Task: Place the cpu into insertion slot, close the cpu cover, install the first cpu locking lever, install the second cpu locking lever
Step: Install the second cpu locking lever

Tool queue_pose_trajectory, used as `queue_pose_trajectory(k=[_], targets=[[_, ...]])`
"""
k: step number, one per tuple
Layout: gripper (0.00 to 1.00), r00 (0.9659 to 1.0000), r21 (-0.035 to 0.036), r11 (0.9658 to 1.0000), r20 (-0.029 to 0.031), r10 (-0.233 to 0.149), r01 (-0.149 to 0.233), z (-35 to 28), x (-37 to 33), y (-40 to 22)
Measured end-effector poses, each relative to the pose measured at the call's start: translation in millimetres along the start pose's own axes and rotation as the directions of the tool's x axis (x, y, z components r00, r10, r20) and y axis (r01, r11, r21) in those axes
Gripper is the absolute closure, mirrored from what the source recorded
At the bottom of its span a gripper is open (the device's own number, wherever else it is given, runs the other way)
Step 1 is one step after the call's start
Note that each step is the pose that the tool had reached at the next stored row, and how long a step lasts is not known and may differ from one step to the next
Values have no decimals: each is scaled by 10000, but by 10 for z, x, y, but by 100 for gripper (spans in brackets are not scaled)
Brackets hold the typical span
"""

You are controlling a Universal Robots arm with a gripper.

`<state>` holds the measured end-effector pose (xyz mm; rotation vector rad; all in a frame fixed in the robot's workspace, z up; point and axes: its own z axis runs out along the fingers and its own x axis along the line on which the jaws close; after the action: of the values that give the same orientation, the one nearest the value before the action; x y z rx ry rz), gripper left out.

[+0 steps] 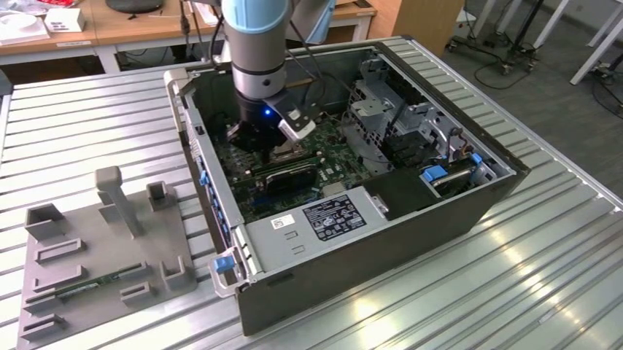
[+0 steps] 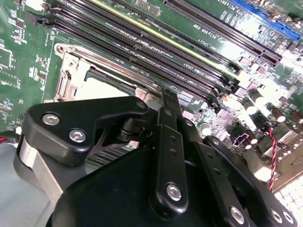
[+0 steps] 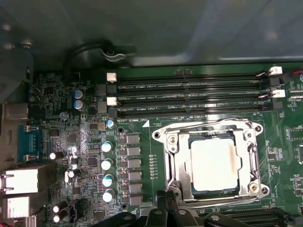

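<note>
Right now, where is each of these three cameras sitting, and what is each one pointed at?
Exterior view: off the arm, above, looking down at the open black computer case on the ribbed metal table; the arm reaches inside.
First wrist view: on the arm, facing the green circuit board, silvery square cpu seated under the thin metal cpu cover; black gripper tips show.
Second wrist view: on the arm, low, behind the gripper.
Both wrist views share the cpu and long memory slots.
</note>
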<state>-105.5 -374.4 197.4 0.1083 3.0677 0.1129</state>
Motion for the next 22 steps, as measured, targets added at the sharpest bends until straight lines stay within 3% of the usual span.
queue_pose_trajectory(k=[6,16,22], targets=[[90,10000,-14,10000,61,-4,4,12,29,-4],[90,10000,-15,10000,65,-4,4,23,30,-8],[90,10000,-16,10000,66,-4,4,-52,25,-2]])
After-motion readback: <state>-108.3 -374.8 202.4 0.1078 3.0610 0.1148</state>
